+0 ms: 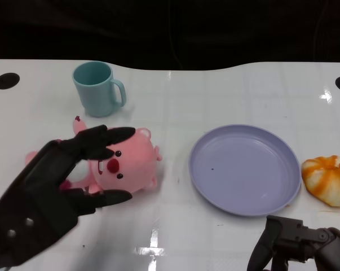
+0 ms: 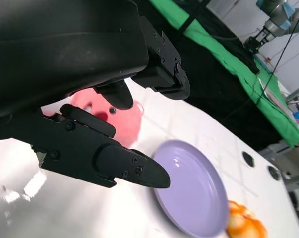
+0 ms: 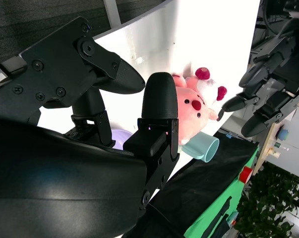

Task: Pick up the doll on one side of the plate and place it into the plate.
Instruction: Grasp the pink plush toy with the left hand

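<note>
The pink plush doll [image 1: 130, 164] lies on the white table, left of the lilac plate [image 1: 215, 195]. My left hand [image 1: 57, 186] hovers over the doll's left half, one finger stretched past its upper side and one past its lower side, holding nothing. The left wrist view looks between those fingers at the doll [image 2: 122, 119], with the plate [image 2: 189, 193] beyond it. My right hand [image 1: 299, 245] is at the table's near edge below the plate, fingers shut and empty. The right wrist view has the doll [image 3: 194, 111] under the left hand [image 3: 268, 89], with a gap between them.
A teal cup [image 1: 96, 87] stands behind the doll, handle to the right. An orange-and-white bread bun [image 1: 327, 178] lies just right of the plate. Two dark holes [image 1: 6, 80] mark the table's far corners. A black backdrop rises beyond the far edge.
</note>
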`<state>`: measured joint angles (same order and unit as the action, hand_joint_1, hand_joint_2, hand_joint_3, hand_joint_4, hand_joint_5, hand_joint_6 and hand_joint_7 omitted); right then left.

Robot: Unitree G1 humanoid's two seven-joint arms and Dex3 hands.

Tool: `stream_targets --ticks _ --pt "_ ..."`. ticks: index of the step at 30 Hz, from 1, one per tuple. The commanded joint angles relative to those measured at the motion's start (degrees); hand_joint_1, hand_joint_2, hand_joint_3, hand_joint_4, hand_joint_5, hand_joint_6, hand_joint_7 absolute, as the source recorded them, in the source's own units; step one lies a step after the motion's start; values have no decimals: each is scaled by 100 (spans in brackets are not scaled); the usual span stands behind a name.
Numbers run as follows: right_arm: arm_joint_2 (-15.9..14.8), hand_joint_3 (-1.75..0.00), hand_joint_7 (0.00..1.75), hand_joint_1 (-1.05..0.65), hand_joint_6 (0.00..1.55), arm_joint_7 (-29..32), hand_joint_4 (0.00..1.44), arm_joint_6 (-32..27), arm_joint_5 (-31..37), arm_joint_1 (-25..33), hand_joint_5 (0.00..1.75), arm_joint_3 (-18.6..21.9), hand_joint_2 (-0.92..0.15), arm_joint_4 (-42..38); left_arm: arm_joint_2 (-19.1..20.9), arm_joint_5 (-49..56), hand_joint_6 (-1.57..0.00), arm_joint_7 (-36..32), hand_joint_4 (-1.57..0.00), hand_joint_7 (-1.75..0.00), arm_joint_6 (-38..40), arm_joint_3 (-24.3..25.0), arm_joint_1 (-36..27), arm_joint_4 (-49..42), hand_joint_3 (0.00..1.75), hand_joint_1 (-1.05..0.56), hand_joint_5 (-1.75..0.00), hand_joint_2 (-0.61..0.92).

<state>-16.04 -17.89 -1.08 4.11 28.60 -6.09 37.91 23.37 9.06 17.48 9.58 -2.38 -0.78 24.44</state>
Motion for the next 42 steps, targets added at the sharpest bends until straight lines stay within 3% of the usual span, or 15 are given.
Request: stream_targets --ticks 1,14,19,32,42 --pt "-19 -112 134 -6 61 40 67 -15 -14 -8 166 41 -52 -4 293 600 -33 -129 -4 -7 -336 -80 231 -164 6 -60 -76 92" --pt "-19 -115 133 -4 61 44 67 -31 -15 22 166 47 -51 20 1008 2768 -23 110 0 0 -326 -669 1022 -723 4 -67 -39 92" --pt "-32 -115 133 -6 60 38 66 -36 -7 31 166 56 -51 30 1100 3461 -23 231 0 0 -268 -966 1342 -1100 2 -68 -36 91" --pt "-12 -113 134 -7 60 42 66 -50 -21 44 166 47 -51 37 946 4013 -26 197 -2 -1 -398 -1606 2224 -2675 0 -72 -40 89" --pt "-16 -114 134 -7 61 63 67 25 10 52 166 37 -51 31 577 4265 -24 -58 -4 0 -443 -2164 3022 -4316 0 -73 -33 91"
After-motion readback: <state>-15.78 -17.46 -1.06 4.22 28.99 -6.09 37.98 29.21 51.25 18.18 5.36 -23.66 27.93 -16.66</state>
